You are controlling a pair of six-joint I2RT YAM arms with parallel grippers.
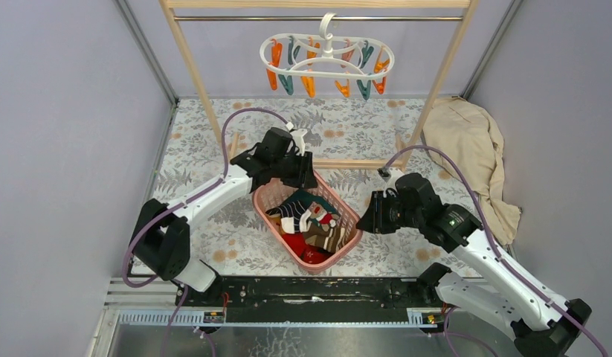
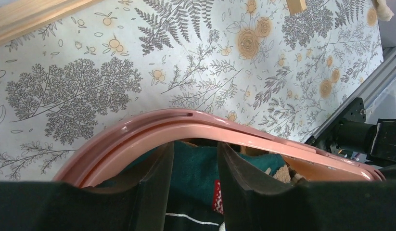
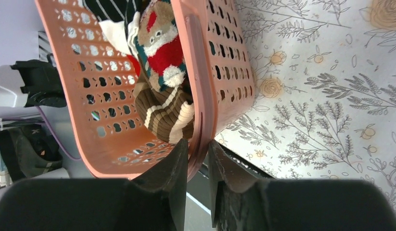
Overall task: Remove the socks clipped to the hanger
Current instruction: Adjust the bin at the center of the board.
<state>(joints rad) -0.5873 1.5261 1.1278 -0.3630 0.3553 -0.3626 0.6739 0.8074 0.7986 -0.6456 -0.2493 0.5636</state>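
On the surface [image 1: 213, 141], centre: pink basket [image 1: 323, 265] with the socks [image 1: 311, 223] heaped inside.
hanger [image 1: 329, 53]: hooked on the wooden rack [image 1: 189, 67] rail, clips dangling free.
left end effector [image 2: 196, 154]: fingers apart over the basket's far end; I see a dark teal sock [image 2: 196, 168] between them.
right end effector [image 3: 198, 147]: clamped on the basket's rim, one finger inside, one outside.

1. The right hand [image 3: 198, 150] reaches in from below, its two black fingers pinching the rim of a pink perforated basket [image 3: 90, 86].
2. Socks [image 3: 167, 113] are piled inside, one brown-and-white striped, one red and white.
3. A floral-patterned bench [image 3: 330, 96] lies beneath.
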